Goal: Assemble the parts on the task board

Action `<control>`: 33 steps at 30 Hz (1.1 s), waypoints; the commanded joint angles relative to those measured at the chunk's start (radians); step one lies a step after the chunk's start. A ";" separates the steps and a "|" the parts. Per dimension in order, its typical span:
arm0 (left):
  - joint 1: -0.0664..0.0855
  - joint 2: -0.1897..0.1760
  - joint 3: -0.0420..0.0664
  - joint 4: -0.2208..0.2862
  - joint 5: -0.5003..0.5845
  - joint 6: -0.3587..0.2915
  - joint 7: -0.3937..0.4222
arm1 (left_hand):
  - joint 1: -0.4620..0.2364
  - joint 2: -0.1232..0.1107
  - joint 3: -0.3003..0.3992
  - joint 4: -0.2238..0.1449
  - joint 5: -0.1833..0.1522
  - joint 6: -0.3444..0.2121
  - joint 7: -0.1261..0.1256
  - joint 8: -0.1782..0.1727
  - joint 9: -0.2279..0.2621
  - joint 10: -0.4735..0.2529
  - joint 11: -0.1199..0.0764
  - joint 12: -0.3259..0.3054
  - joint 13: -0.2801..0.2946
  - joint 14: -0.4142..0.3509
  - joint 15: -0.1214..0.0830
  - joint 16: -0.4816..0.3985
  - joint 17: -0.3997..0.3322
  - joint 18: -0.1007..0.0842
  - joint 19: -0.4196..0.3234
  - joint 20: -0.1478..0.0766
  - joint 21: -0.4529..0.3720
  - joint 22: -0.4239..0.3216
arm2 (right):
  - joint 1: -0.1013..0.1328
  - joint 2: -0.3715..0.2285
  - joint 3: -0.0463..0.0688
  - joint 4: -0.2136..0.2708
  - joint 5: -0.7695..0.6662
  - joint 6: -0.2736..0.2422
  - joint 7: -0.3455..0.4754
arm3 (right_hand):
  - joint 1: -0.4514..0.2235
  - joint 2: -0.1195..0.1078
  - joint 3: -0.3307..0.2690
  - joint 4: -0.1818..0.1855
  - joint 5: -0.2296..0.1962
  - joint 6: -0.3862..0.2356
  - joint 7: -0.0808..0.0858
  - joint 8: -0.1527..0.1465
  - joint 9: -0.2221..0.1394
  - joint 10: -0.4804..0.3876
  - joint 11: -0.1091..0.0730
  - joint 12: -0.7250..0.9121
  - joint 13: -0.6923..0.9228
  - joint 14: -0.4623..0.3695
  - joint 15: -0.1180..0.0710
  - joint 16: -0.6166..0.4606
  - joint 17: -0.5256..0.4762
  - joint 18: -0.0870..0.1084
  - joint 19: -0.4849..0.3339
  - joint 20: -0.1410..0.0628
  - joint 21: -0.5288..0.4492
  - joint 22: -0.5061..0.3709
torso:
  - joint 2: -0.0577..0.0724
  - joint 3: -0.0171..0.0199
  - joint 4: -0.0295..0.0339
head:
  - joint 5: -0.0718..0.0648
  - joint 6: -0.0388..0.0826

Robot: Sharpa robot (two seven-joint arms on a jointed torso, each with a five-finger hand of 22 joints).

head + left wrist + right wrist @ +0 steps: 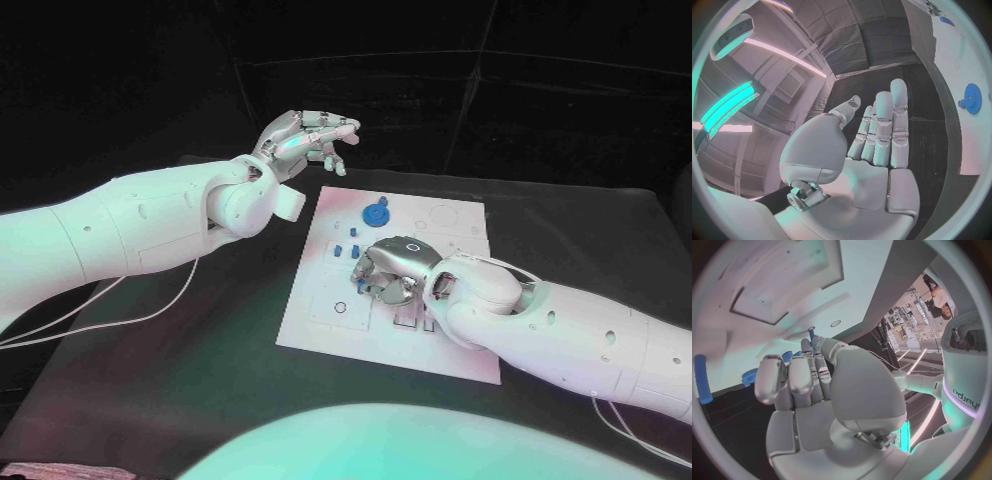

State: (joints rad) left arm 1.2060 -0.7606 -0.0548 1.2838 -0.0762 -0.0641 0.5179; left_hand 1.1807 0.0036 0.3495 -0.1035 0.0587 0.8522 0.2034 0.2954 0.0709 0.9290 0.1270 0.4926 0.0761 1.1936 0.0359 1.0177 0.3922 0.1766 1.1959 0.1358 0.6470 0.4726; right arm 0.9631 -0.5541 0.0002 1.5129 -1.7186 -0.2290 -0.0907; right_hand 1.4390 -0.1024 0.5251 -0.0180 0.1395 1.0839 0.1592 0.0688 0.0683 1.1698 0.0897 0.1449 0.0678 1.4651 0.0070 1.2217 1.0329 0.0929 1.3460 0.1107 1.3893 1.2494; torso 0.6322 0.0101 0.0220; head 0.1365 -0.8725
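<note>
My right hand (pixel 392 268) hovers curled over the middle of the task board (pixel 454 222), and whether it holds a part I cannot tell. My left hand (pixel 307 138) hangs open beyond the board's far-left corner. Lowering blind, I could knock the blue pegs (pixel 352 247) beside the blue gear (pixel 375 213).

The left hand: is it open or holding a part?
Open. The left hand shows a bare palm and straight, extended fingers; it hangs beyond the task board, touching nothing.

Head overhead; wrists close; all share task board (pixel 433 215).
</note>
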 commanded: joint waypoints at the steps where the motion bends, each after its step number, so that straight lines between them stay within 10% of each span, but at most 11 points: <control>1: 0.002 0.000 0.001 -0.001 0.006 0.000 0.002 | 0.012 0.000 -0.001 -0.005 0.002 -0.008 0.000 0.003 0.000 -0.007 -0.002 0.004 0.000 -0.009 0.000 0.004 -0.001 0.007 0.008 -0.001 -0.004 -0.001 | -0.002 -0.002 -0.004 0.003 -0.011 0.038 -0.007 | -0.008 0.001 0.003 -0.002 0.005 0.000 0.006 -0.001 0.000 -0.006 0.003 -0.005 -0.002 0.021 -0.001 0.007 -0.001 -0.018 0.007 0.002 0.004 0.000 | 0.000 0.0007 -0.0002 | 0.001 0.000; 33: 0.002 0.002 0.001 -0.006 0.006 0.004 0.000 | 0.017 0.002 -0.001 -0.008 0.002 -0.009 0.000 0.006 0.000 -0.007 -0.002 0.007 -0.001 -0.009 0.000 0.005 -0.002 0.007 0.009 -0.002 -0.005 -0.003 | -0.005 -0.007 -0.005 0.017 -0.047 -0.010 -0.030 | -0.020 0.002 0.000 -0.004 0.005 0.007 0.003 0.003 0.002 0.002 0.000 -0.002 0.000 0.021 -0.002 0.008 -0.002 -0.017 0.007 0.002 0.004 0.001 | 0.000 0.0007 -0.0009 | -0.005 0.000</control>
State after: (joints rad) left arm 1.2061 -0.7605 -0.0548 1.2777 -0.0761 -0.0646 0.5144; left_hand 1.1896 0.0050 0.3467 -0.1063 0.0587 0.8522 0.2034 0.2954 0.0709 0.9291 0.1270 0.4961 0.0762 1.1936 0.0360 1.0176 0.3915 0.1766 1.1994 0.1323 0.6470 0.4713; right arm 0.9576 -0.5606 -0.0048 1.5260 -1.7440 -0.2178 -0.1096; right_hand 1.4269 -0.0983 0.5250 -0.0181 0.1395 1.0870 0.1622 0.0688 0.0683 1.1700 0.0895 0.1453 0.0674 1.4651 0.0071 1.2254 1.0310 0.0929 1.3460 0.1107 1.3893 1.2494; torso 0.6321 0.0104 0.0216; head 0.1311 -0.8729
